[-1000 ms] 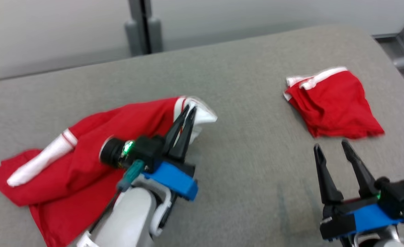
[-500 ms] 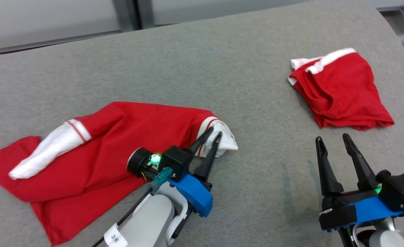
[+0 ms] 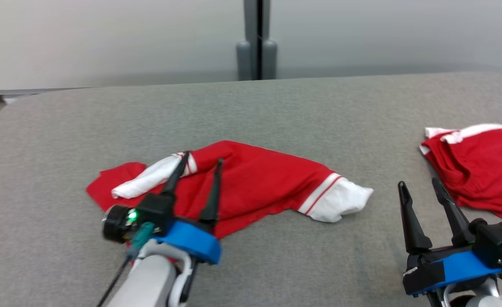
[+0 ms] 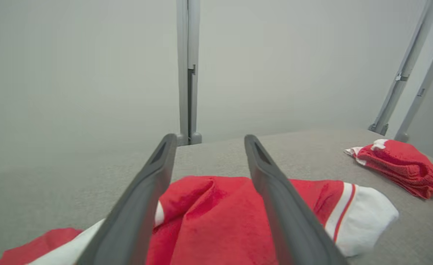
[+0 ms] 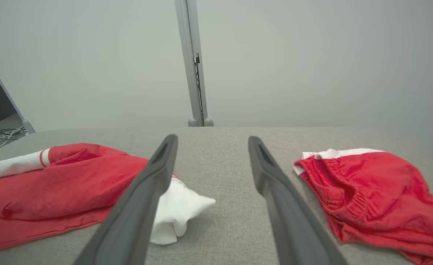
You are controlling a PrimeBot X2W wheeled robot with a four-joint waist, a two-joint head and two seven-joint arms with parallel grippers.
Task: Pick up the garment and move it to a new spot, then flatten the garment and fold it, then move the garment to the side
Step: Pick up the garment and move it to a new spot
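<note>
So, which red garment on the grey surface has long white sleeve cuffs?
The sprawled red cloth shirt by the left gripper; the folded red cloth bundle lies at right.

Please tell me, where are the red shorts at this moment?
In the head view, the red shorts lie at the right edge of the grey table, just beyond the right gripper and well apart from the red-and-white shirt at centre left.

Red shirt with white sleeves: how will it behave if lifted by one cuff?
Likely floppy: the shirt lies creased and bunched, so it should drape and trail. Probably light, thin cloth. May drag rather than slide on the fabric-covered table.
</note>
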